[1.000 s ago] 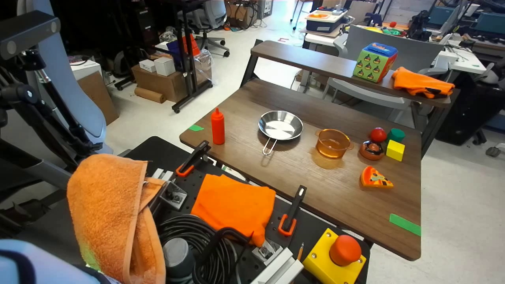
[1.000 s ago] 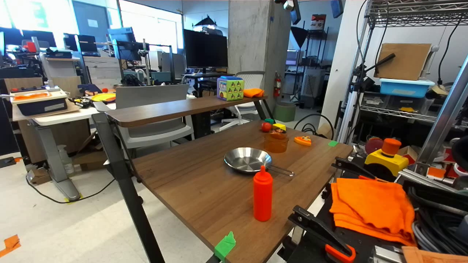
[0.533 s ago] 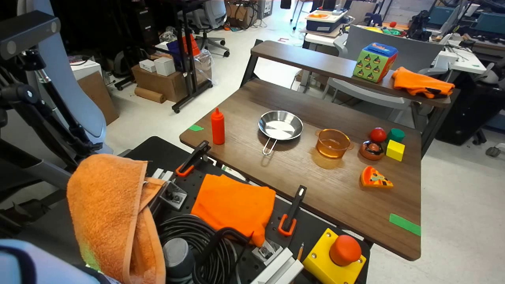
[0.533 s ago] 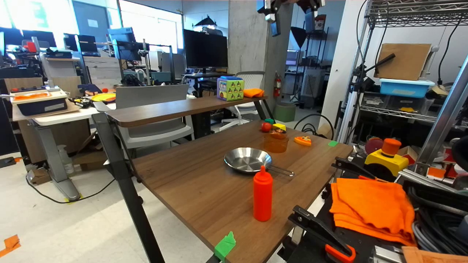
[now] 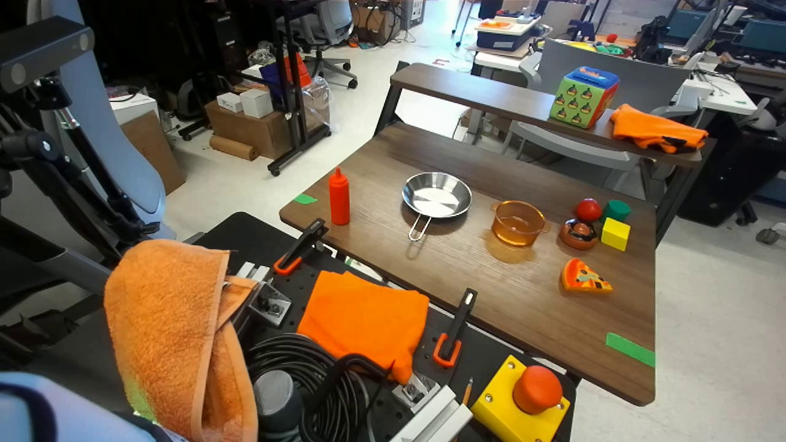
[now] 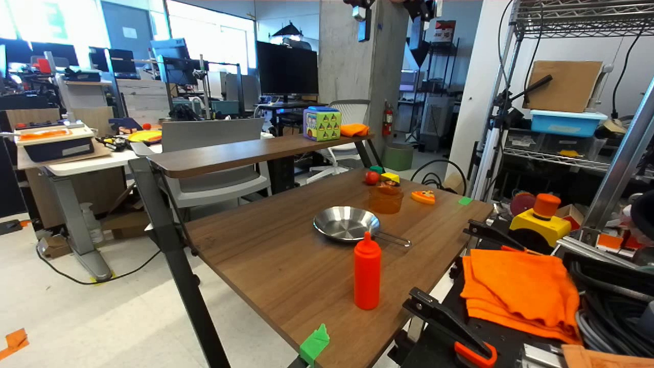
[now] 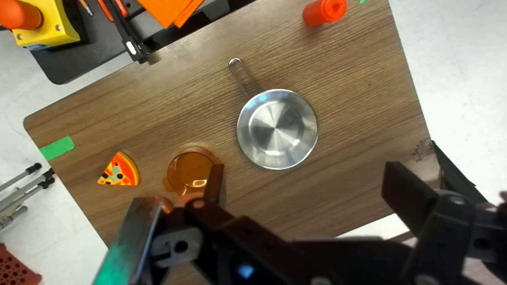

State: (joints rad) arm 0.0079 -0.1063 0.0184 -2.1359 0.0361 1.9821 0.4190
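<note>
My gripper (image 7: pixel 305 170) is open and empty, high above the brown table (image 5: pixel 393 153). Its two fingers also show at the top edge of an exterior view (image 6: pixel 391 31). In the wrist view a steel pan (image 7: pixel 277 128) with a wire handle lies beyond the gap between the fingers. One finger overlaps an amber see-through pot (image 7: pixel 188 168) in that view. A toy pizza slice (image 7: pixel 121 170) lies beside the pot. A red squeeze bottle (image 7: pixel 323 11) stands upright near the table's edge. A red ball (image 5: pixel 588 210), green cylinder (image 5: pixel 616 210), yellow block (image 5: pixel 615 234) and brown round toy (image 5: pixel 578 236) cluster together.
A raised shelf (image 5: pixel 479 92) along the table's back bears a colourful box (image 5: pixel 583 98) and an orange cloth (image 5: pixel 657 127). A black bench with clamps (image 5: pixel 454 328), a folded orange cloth (image 5: pixel 365 319) and a yellow stop button box (image 5: pixel 522 402) adjoins the table.
In an exterior view my gripper has moved left along the top edge, dipping lower half a second ago and now slightly higher again. The objects on the table have not moved.
</note>
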